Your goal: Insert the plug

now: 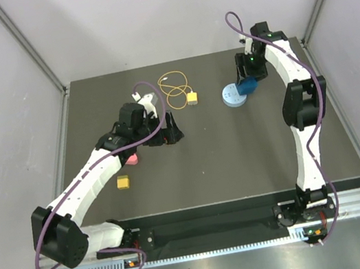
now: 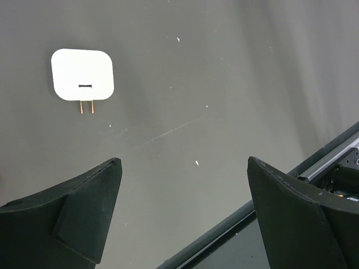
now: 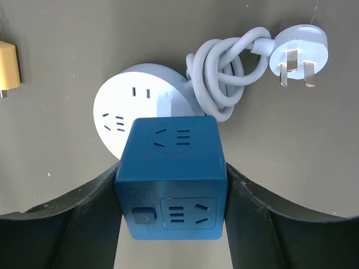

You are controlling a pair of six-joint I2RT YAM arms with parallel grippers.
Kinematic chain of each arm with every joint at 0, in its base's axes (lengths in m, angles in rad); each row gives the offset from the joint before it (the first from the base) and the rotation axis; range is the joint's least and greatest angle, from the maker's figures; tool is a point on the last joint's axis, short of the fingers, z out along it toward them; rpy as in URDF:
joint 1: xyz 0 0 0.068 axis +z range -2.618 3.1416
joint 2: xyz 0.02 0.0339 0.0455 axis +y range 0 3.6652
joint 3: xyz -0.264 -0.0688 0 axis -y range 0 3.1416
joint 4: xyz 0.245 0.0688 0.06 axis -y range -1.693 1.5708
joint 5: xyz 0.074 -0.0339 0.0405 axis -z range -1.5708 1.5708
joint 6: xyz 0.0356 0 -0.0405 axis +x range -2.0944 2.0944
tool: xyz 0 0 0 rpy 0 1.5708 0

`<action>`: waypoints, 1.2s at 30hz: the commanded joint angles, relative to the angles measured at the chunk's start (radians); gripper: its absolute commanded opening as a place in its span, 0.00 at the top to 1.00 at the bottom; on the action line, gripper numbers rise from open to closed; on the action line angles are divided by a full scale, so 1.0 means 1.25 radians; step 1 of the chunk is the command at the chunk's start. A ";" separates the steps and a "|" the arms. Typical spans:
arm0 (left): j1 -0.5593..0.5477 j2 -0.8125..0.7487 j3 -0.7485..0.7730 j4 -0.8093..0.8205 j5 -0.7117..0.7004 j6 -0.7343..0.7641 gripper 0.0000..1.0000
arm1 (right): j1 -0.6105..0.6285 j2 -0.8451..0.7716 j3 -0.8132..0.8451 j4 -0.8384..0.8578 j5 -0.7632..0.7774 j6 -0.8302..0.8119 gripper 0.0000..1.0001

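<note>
The plug is a small yellow connector lying on the table at the end of a looped yellow wire. Its edge shows at the left of the right wrist view. My right gripper is shut on a blue cube socket, holding it by two sides just right of a round white socket. In the top view the right gripper and the blue cube are to the right of the plug. My left gripper is open and empty, left of and nearer than the plug; its fingers also show in the left wrist view.
A white two-prong adapter lies flat ahead of the left fingers. The round socket's coiled white cord ends in a three-prong plug. A pink piece and a loose yellow block lie beside the left arm.
</note>
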 commanded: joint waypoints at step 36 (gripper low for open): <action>0.000 -0.008 0.012 0.019 0.039 0.004 0.02 | 0.071 0.030 0.028 -0.061 0.120 -0.004 1.00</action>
